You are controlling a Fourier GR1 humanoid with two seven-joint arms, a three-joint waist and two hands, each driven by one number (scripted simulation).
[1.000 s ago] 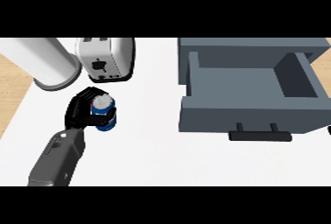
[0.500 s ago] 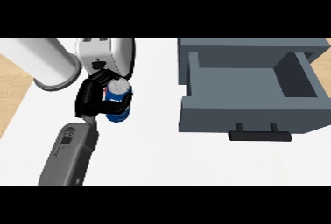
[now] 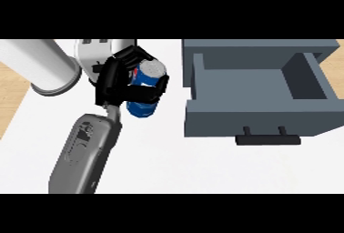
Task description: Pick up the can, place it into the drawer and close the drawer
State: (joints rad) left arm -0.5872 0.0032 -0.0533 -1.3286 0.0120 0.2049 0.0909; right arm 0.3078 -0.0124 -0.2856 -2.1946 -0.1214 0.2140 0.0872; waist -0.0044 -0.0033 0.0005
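- Left hand, black, sits at the left of the counter, its fingers and thumb curled round a blue can, so it is holding the can.
- Its grey forearm comes up from the lower left edge of the view at a slant.
- Farthest left lies a big white cylinder, partly over the counter's edge, with wooden floor showing beside it.
- Just right of the cylinder stands a white toaster, behind the hand and partly hidden by it.
- Next comes the can itself: blue body, silver top, tilted so the top leans away and to the right. The black fingers cross its middle. I cannot tell whether its base touches the white counter.
- The can is outside the drawer, near its left wall but apart from it.
- On the right is the grey drawer, pulled open, its inside in plain sight.
- A dark handle sticks out from the drawer's front, toward the near edge of the counter.
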